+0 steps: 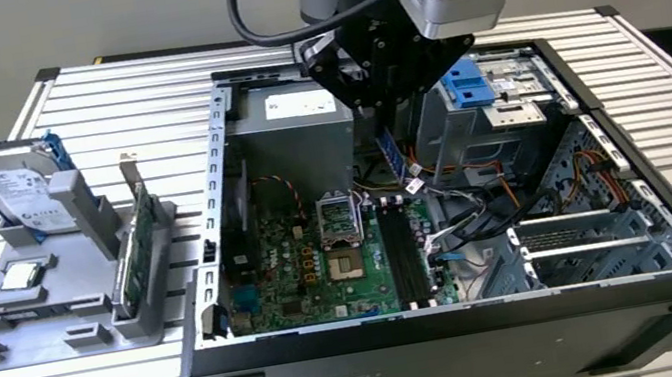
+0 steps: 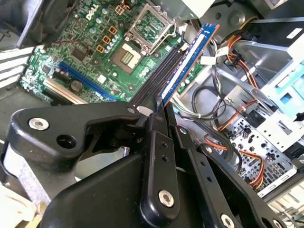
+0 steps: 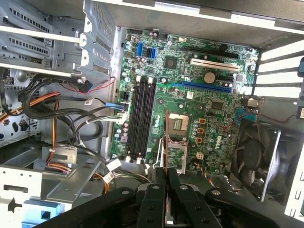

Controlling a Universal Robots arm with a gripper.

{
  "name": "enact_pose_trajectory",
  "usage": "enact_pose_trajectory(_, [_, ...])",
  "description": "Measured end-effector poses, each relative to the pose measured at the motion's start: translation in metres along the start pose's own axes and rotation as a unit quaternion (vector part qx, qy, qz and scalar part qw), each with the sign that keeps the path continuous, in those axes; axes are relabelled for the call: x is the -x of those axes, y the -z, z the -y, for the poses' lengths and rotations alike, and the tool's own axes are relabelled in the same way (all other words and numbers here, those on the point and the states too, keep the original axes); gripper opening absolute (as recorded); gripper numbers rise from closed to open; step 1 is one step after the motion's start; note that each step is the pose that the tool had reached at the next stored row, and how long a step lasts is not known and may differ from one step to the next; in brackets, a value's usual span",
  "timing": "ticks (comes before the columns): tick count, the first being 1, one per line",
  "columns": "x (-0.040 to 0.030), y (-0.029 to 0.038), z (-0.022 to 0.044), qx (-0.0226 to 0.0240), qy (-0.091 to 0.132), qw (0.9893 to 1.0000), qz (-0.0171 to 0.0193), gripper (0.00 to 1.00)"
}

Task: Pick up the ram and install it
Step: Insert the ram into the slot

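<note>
In the exterior view my gripper (image 1: 383, 128) hangs inside the open computer case (image 1: 466, 325), shut on the ram (image 1: 399, 160), a narrow blue stick pointing down toward the motherboard (image 1: 296, 276). The stick's lower end hovers just above the black memory slots (image 1: 403, 251), apart from them. In the second wrist view the ram (image 2: 187, 61) sticks out beyond the closed black fingers (image 2: 156, 123), with the slots (image 2: 156, 76) right beside it. In the first wrist view the ram (image 3: 165, 137) shows edge-on ahead of the gripper (image 3: 165, 173), beside the slots (image 3: 142, 114).
A grey holder (image 1: 74, 321) at the exterior view's left carries a silver hard drive (image 1: 20, 193), a green card (image 1: 136, 245) and a small processor chip (image 1: 26, 278). Loose cables (image 1: 486, 195) and the drive cage (image 1: 497, 92) crowd the case beside the slots. The processor socket (image 1: 334, 217) lies close by.
</note>
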State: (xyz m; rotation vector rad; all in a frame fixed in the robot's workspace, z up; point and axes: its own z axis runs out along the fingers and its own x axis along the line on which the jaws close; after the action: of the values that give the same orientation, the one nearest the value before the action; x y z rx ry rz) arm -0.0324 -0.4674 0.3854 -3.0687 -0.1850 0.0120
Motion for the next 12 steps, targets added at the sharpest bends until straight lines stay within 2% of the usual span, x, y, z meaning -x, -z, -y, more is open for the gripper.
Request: enact_pose_trajectory(12, [-0.0056,-0.0004,-0.0007,0.0,0.0,1.0,0.0,0.0])
